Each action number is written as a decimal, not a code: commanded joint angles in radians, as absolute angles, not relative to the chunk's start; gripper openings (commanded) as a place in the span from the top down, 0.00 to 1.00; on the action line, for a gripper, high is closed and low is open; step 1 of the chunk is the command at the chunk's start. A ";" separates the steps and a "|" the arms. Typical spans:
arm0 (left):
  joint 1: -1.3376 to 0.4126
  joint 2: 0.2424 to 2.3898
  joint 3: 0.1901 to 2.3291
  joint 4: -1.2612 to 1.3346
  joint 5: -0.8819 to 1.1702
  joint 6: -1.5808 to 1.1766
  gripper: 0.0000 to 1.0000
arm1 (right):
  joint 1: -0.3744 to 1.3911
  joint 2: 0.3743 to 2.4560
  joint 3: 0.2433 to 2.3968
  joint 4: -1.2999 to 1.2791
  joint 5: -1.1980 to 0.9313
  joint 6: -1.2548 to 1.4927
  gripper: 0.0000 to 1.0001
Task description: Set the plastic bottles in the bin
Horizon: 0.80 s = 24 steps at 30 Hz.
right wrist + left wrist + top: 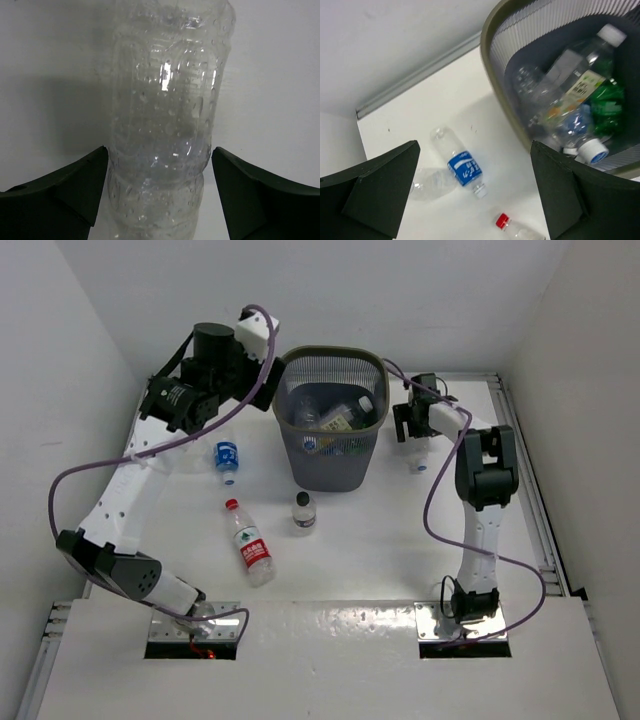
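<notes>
Mesh bin (330,468), perhaps five bottles (336,421) inside

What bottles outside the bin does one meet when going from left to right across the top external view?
blue-labelled bottle → red-capped bottle → small dark-capped bottle → clear bottle

The mesh bin (330,465) holds several bottles (340,420) — a blue-labelled bottle (227,458) lies outside, left.
</notes>
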State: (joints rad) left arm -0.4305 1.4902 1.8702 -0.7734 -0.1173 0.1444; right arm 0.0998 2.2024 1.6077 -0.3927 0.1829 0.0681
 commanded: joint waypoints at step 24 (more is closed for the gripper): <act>-0.111 1.270 1.657 -0.658 -0.104 -0.073 0.00 | 0.041 1.512 1.809 -0.440 -0.173 0.233 1.00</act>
